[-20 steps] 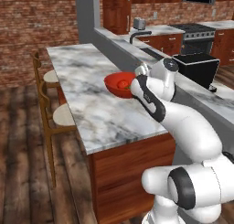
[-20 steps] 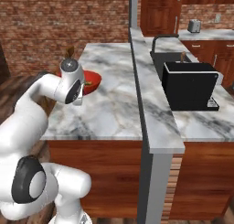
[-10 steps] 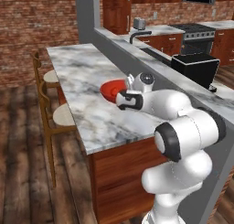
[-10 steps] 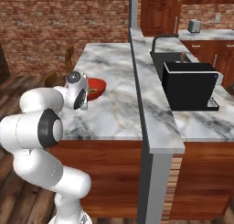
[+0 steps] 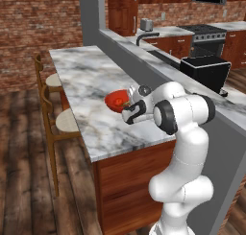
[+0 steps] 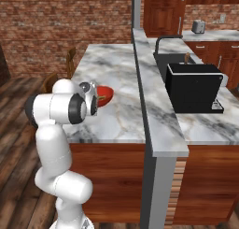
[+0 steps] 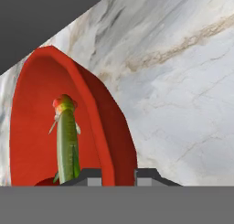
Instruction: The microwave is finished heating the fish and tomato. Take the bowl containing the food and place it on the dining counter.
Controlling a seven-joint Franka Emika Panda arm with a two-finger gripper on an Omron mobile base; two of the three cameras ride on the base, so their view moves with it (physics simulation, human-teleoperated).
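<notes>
The red bowl (image 5: 116,100) rests on the marble dining counter (image 5: 86,76), close to its raised grey ledge (image 5: 144,61). My gripper (image 5: 126,105) holds the bowl at its near rim. In the hand view the bowl's wall (image 7: 109,127) runs up between the two fingertips (image 7: 93,174), so the gripper (image 7: 116,173) is shut on it. The greenish fish (image 7: 67,143) leans against the bowl's inside. The tomato is partly hidden. From the right base view the bowl (image 6: 104,95) sits just past the gripper (image 6: 98,100). The microwave is partly in view above the stove.
Two wooden stools (image 5: 65,121) stand along the counter's left side. Beyond the ledge (image 6: 140,60) lies a lower worktop with a black coffee machine (image 6: 191,85) and a sink tap (image 5: 144,36). A stove (image 5: 206,32) and toaster (image 6: 198,25) stand at the back.
The arm has folded in and brought the bowl down and slightly left, from above the counter onto the marble. The gripper stays on the rim.
</notes>
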